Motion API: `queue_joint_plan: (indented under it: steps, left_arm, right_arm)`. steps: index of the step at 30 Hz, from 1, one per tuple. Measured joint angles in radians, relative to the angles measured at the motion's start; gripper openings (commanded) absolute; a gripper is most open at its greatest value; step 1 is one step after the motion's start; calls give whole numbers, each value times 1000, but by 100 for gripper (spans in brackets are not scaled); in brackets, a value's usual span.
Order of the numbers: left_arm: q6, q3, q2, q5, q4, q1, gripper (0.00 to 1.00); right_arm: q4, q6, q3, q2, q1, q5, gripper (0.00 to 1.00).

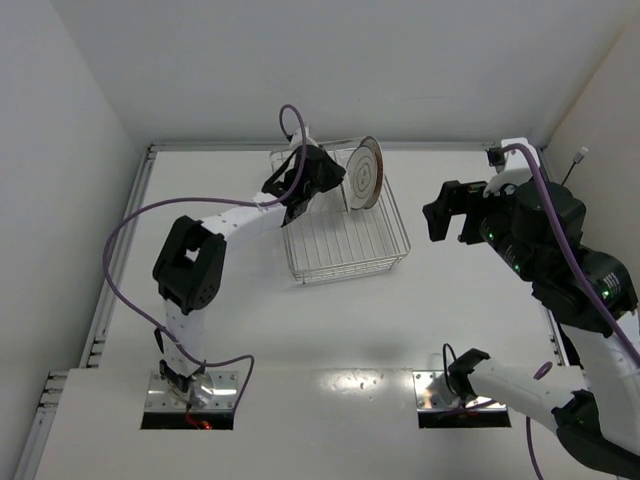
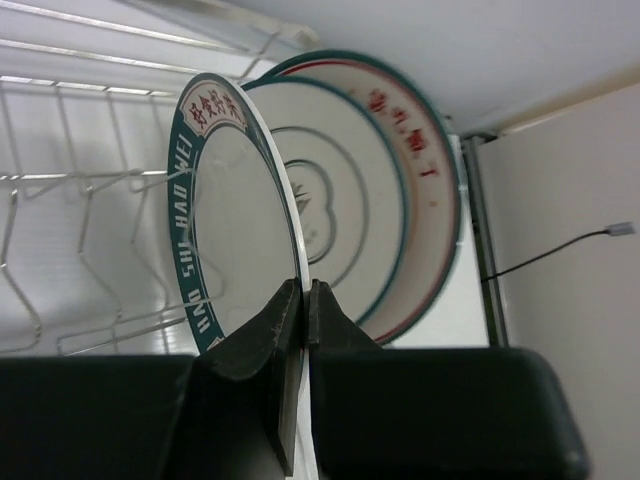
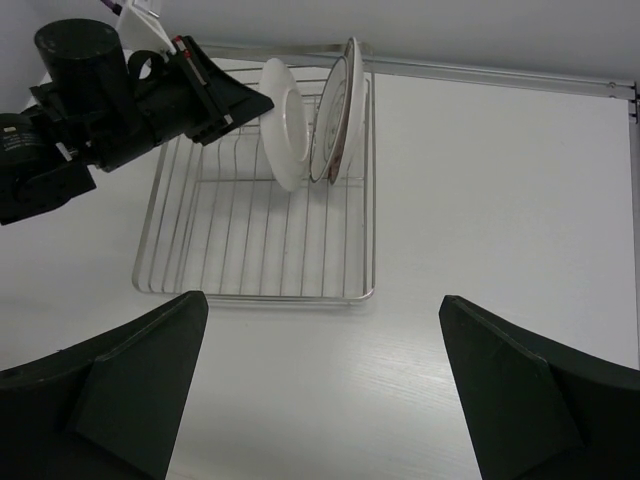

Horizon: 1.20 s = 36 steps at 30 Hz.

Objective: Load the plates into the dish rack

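Two arms are noted at the near edge of the worktop (image 1: 300,330). On the left, the left arm extends across it to the far end of the dish rack (image 3: 255,296), a silver wire basket with upright tines.

The left gripper (image 2: 304,292) has its jaws closed to a narrow slit on the rim of the teal-banded plate (image 2: 235,220), one finger on each face. This plate is white with a broad dark teal band carrying pale lettering. It stands on edge, slightly tilted, within the rack's outline towards the far end. Whether its lower rim rests on the wires cannot be told.

Just to its right, with a clear gap between them, stands the ringed plate (image 2: 345,200). It is white with a thin teal rim, an inner ring and a small dark centre pattern. Close behind that is the red-marked plate (image 2: 425,190), white with red characters and a red line near its edge. Contact between these two cannot be confirmed. Both stand on edge in the rack's far right corner.

Further right, well clear of the rack, the right gripper (image 1: 452,213) hangs above the worktop. Its jaws are spread wide and hold nothing, and its wrist camera faces the rack.
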Motion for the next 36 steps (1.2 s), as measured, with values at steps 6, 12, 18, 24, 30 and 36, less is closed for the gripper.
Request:
queue_joint_plan:
  steps: [6, 12, 18, 24, 30, 36]
  left_arm:
    - [10, 103, 72, -58, -98, -8, 0]
    - [68, 343, 187, -66, -227, -26, 57]
    - [98, 399, 195, -18, -267, -43, 99]
    - [141, 425, 171, 77, -359, -48, 99]
    - [276, 341, -39, 80, -496, -89, 99]
    - [491, -64, -494, -109, -485, -163, 99]
  right_arm:
    - [-10, -2, 0, 0, 0, 0, 100]
    - [-26, -1, 0, 0, 0, 7, 100]
    - [-63, 14, 35, 30, 0, 41, 100]
    - [-90, 25, 82, 87, 0, 83, 100]
    - [-95, 26, 85, 154, 0, 48, 100]
    - [2, 40, -49, 136, 0, -95, 100]
